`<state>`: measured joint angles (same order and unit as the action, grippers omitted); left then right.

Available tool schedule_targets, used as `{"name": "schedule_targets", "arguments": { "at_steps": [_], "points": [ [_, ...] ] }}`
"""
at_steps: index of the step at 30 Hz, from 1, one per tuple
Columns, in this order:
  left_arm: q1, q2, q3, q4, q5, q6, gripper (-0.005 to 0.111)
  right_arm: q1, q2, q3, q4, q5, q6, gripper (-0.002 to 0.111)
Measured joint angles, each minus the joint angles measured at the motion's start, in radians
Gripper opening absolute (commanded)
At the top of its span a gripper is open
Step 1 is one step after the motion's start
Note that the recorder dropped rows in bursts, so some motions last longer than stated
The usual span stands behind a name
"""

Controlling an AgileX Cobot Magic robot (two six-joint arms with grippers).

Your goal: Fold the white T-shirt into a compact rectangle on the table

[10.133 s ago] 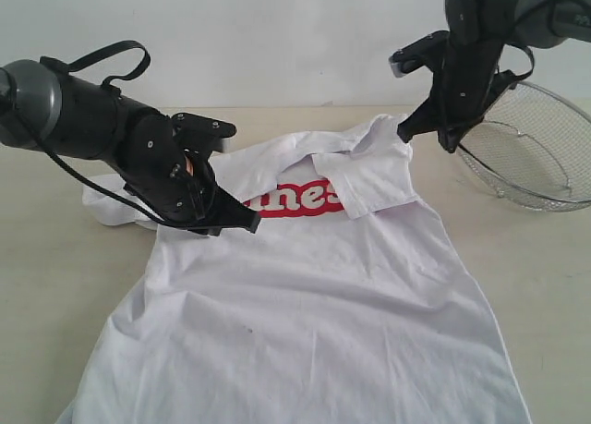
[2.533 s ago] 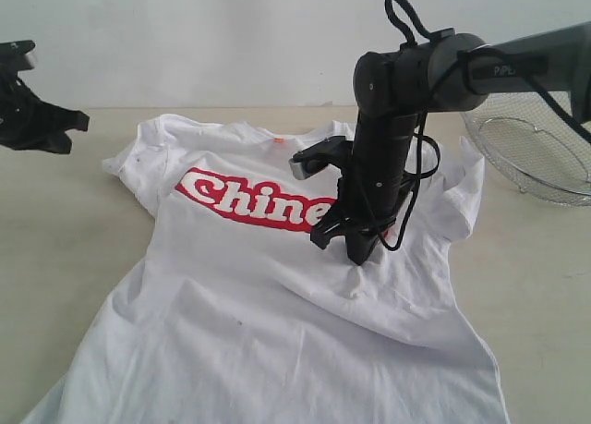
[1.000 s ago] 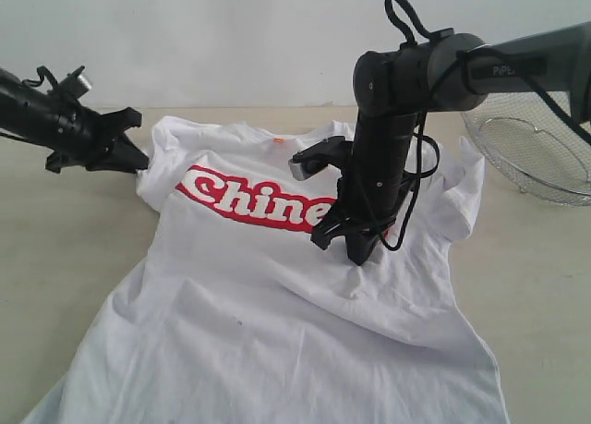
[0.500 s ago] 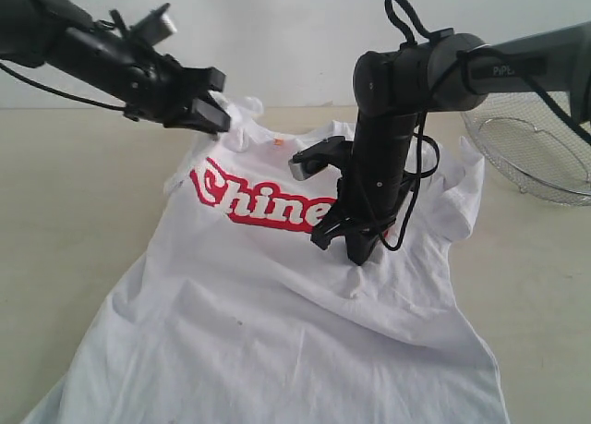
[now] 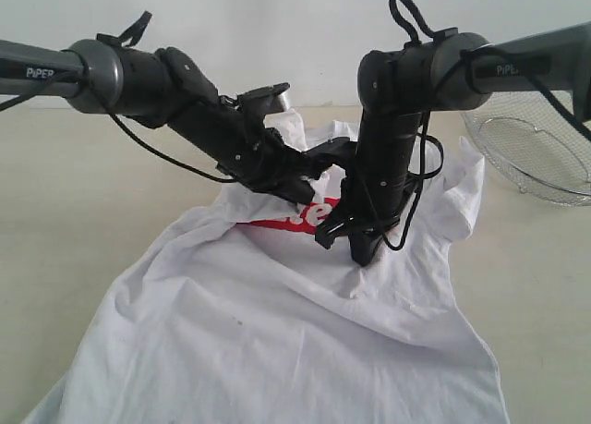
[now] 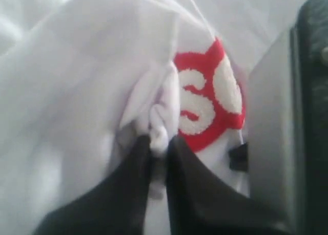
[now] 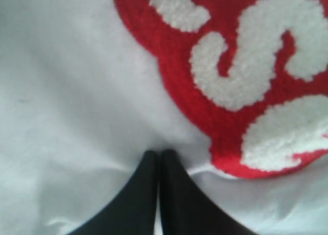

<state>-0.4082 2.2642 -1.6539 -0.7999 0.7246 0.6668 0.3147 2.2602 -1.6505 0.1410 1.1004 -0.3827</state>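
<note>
One white T-shirt (image 5: 277,350) lying wrinkled on table (image 5: 65,221), one shoulder bunching over chest, hiding most of red lettering (image 5: 309,216). Left gripper (image 6: 159,142) pinching bunched T-shirt fold; right gripper (image 7: 159,155) closed, tips pressing T-shirt. Wrist views showing fuzzy letter pile; exterior showing whole layout. Collar pointing far, hem near; long axis running near-far.

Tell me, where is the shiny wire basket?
In the exterior view, the wire basket sits at the far right on the table, just past the white T-shirt edge.
</note>
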Motion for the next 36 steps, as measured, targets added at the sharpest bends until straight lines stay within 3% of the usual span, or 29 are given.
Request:
{"name": "schedule_targets", "arguments": {
  "at_steps": [2,4,11,19,30,33,36],
  "points": [
    [0.008,-0.049,-0.012,0.010,-0.002,0.006,0.043,0.000,0.000,0.000,0.000,0.000,-0.002,0.000],
    [0.026,-0.100,-0.019,0.039,-0.002,0.015,0.056,0.000,0.000,0.000,-0.018,0.002,0.033,0.000],
    [0.082,-0.156,-0.019,0.088,0.000,-0.009,0.052,0.012,-0.016,0.007,-0.086,0.002,0.158,0.000],
    [0.178,-0.147,-0.019,0.274,-0.056,-0.132,0.052,0.001,-0.037,0.020,-0.134,0.103,0.160,0.000],
    [0.209,-0.037,-0.019,0.261,-0.050,-0.143,0.052,-0.008,-0.037,0.026,-0.131,0.115,0.163,0.000],
    [0.209,-0.020,-0.019,0.239,-0.050,-0.143,0.047,-0.008,-0.037,0.026,-0.126,0.115,0.163,0.000],
    [0.209,-0.014,-0.019,0.187,-0.037,-0.143,0.034,-0.008,-0.037,0.026,-0.127,0.115,0.163,0.000]
  ]
}}
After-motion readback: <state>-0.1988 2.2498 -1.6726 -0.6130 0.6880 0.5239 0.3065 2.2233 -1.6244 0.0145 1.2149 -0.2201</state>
